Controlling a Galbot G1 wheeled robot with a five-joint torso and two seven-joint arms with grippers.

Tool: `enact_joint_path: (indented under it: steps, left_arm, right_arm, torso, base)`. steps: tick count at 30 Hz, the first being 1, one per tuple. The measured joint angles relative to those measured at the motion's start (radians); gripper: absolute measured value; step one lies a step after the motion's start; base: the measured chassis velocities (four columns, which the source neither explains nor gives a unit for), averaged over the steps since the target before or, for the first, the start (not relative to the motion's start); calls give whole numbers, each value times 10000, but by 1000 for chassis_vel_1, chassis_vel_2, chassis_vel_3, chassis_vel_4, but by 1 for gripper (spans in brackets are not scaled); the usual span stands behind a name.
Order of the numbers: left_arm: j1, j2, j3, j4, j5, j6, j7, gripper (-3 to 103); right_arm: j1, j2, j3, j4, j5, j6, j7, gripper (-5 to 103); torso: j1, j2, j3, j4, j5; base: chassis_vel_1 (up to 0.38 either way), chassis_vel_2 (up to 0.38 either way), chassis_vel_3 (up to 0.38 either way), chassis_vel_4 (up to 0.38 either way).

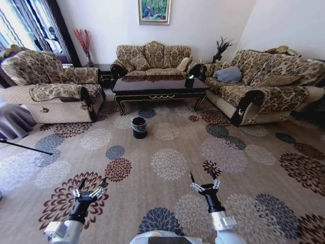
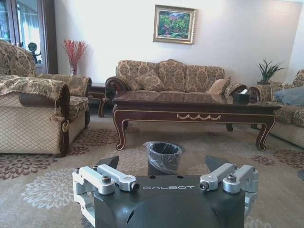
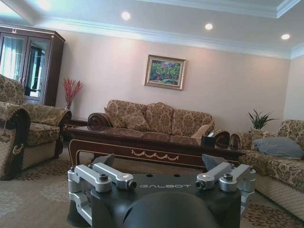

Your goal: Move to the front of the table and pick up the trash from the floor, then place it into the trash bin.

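Note:
The long dark-brown table (image 1: 160, 87) stands ahead in front of the back sofa, well beyond my arms. The small black trash bin (image 1: 139, 127), lined with a thin bag, sits on the flower-patterned floor (image 1: 167, 162) just before the table's front-left leg. In the left wrist view the trash bin (image 2: 163, 151) is straight ahead between the fingers, with the table (image 2: 194, 113) behind it. My left gripper (image 1: 92, 182) and right gripper (image 1: 203, 177) hover low over the carpet near me, both open and holding nothing. The trash is out of view.
A patterned armchair (image 1: 51, 91) flanks the left, a sofa (image 1: 152, 58) the back, and a long sofa (image 1: 264, 84) the right. A black tissue box (image 1: 189, 81) sits on the table. A thin dark rod (image 1: 25, 147) crosses the left floor. Open carpet lies between me and the bin.

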Motion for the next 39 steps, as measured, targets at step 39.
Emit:
enact_joint_path:
  steps: [39]
  left_arm:
    - [0, 0, 0, 0, 0, 0, 1, 100]
  right_arm:
    - [0, 0, 0, 0, 0, 0, 0, 100]
  torso:
    - [755, 1756, 999, -1, 0]
  base:
    - [0, 0, 0, 0]
